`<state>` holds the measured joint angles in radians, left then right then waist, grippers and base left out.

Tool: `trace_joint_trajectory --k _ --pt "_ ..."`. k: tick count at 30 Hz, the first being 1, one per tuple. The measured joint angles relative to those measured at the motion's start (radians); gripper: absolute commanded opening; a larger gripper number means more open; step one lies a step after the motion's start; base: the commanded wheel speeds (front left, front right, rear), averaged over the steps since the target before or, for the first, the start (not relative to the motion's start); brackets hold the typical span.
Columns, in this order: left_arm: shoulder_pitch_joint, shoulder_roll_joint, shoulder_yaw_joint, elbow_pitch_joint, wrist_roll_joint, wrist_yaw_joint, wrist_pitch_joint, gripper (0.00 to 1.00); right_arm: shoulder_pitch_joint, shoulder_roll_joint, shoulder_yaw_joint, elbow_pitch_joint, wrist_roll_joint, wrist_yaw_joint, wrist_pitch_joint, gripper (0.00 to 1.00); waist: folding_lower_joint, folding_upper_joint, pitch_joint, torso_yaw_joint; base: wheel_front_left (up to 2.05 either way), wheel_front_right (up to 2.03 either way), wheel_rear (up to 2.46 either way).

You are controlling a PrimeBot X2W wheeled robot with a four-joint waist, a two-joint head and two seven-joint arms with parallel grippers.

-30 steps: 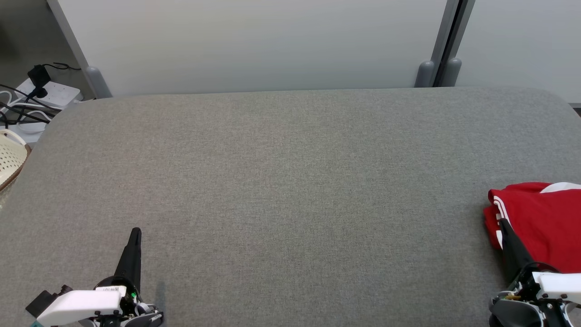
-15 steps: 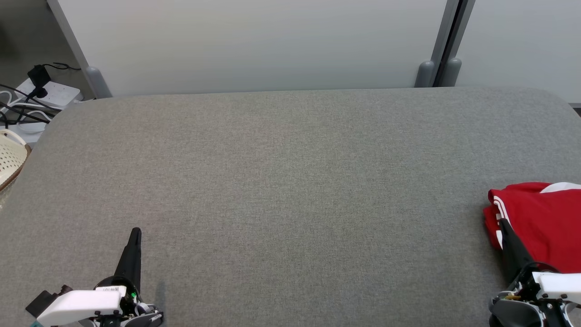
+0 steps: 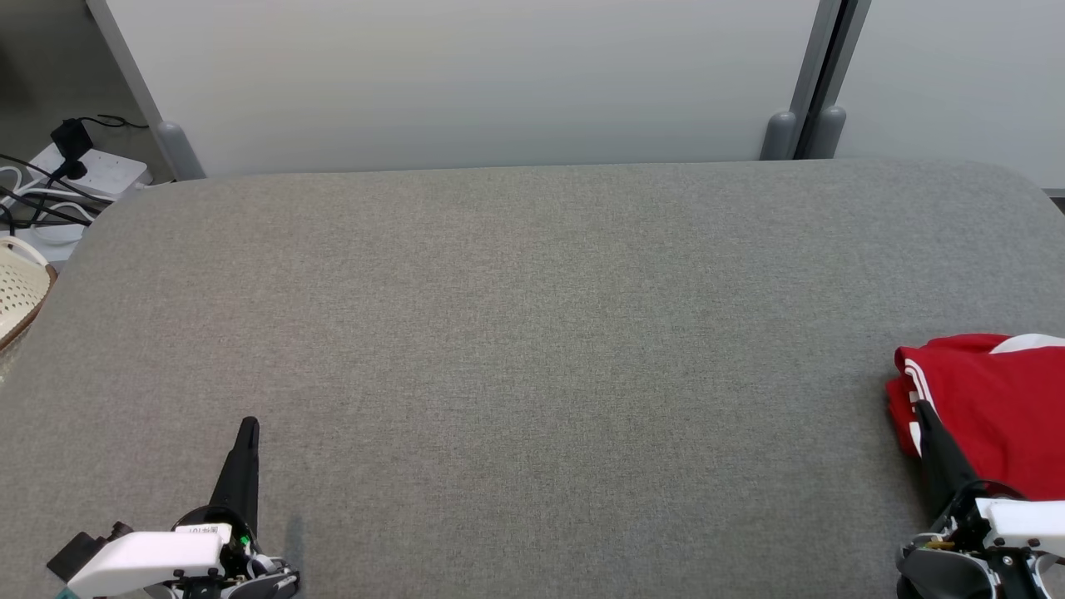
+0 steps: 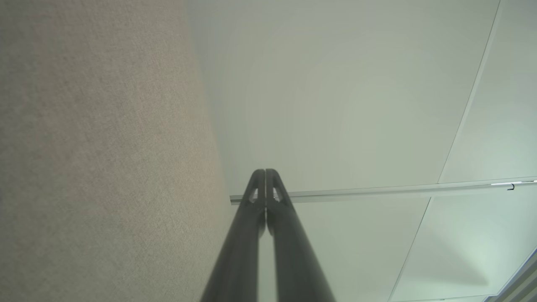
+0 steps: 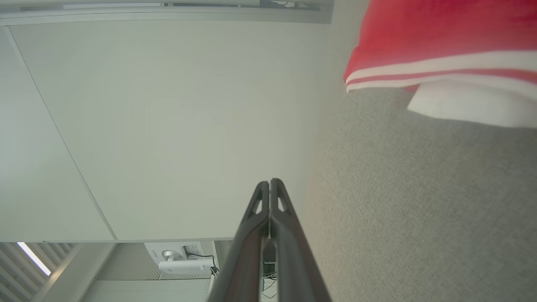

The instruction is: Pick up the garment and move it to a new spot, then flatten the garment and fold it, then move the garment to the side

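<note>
**Both pairs of fingers clenched and empty, garment at the table's right edge**

The left fingers (image 3: 247, 434) are pressed together tip to tip with nothing between them. In the left wrist view the two dark tips meet along a thin seam. They point up the head view over the front left of the table (image 3: 532, 333), well apart from any cloth.

The right fingers (image 3: 922, 416) are clenched the same way and hold nothing. In the head view their tip overlaps the near left edge of the garment (image 3: 994, 408); whether it touches the cloth I cannot tell. In the right wrist view the cloth lies beyond the tips and off to one side.

The garment is red, with white stripes along one edge and a white patch. It lies folded at the table's right side and runs out of the head view there.

The table is covered in grey fabric and has rounded corners. Pale wall panels stand behind it. Off its left edge sits a cream basket (image 3: 17, 291), and beyond that a white power strip (image 3: 104, 170) with black plugs and cables
</note>
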<state>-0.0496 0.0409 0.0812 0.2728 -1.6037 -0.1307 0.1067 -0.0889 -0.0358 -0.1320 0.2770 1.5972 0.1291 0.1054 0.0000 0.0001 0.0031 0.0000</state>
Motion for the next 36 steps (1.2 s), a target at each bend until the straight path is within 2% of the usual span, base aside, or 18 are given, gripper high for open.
trace_joint_trajectory --k 36 --pt "0.0 0.0 0.0 0.0 0.0 0.0 0.0 0.0 0.0 0.0 0.0 0.0 0.0 0.0 0.0 0.0 0.0 0.0 0.0 0.0 0.0 0.0 0.0"
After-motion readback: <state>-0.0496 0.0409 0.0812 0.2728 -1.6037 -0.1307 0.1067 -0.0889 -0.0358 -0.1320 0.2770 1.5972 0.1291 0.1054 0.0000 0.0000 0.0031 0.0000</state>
